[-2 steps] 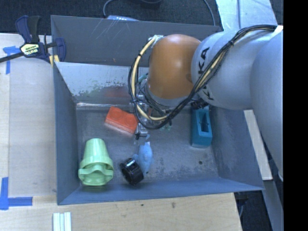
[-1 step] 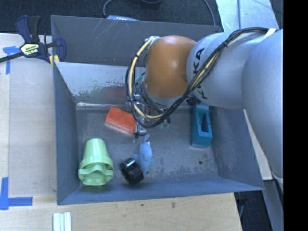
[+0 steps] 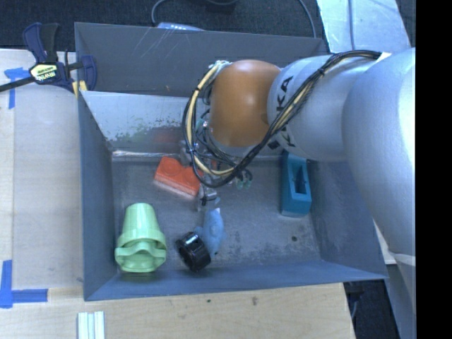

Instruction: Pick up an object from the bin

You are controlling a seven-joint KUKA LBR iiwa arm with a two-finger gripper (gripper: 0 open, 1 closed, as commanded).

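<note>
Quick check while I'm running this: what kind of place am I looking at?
Most likely a robotics lab test bench: a grey metal bin holding unrelated odds and ends, such as a green plastic cup, an orange block and a blue block, with a cabled robot arm reaching in.

**Q:** Where's the arm?
**A:** I have it reaching in from the right, orange wrist cover (image 3: 240,104) over the middle of the bin (image 3: 95,189). Gripper (image 3: 205,199) sits low, just above a pale blue piece (image 3: 212,230) and just beside an orange block (image 3: 175,176).

**Q:** What else is on the bin floor?
**A:** Light green cup-like piece (image 3: 141,239), lower left. Small black round thing (image 3: 193,251) just beside the pale blue one. Blue rectangular block (image 3: 295,187) well apart, right side.
</note>
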